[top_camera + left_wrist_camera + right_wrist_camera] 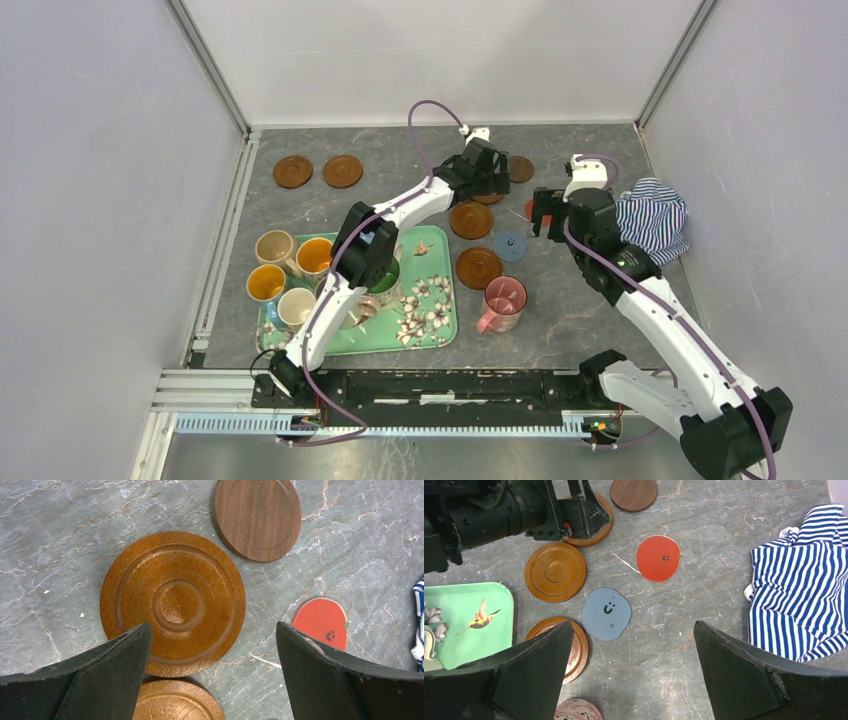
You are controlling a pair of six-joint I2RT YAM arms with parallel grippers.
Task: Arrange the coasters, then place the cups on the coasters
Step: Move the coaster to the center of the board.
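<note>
My left gripper [488, 178] hangs open over an orange-brown coaster [173, 603], its jaws wide apart [212, 626] and holding nothing. Beside that disc lie a dark brown coaster [257, 517], a red coaster [322, 622] and another orange-brown one [177, 702]. Open and empty too, my right gripper [543, 215] hovers above bare table [632, 625] close to the blue-grey coaster [606, 614]. Two more coasters [292, 171] lie at the back left. A pink cup [503, 300] stands on the table; several cups [275, 247] sit on the tray.
The green floral tray [440, 320] lies at the front left, with my left arm [365, 245] crossing above it. A blue-and-white striped cloth [799, 580] is heaped at the right. White walls [120, 200] close in the table.
</note>
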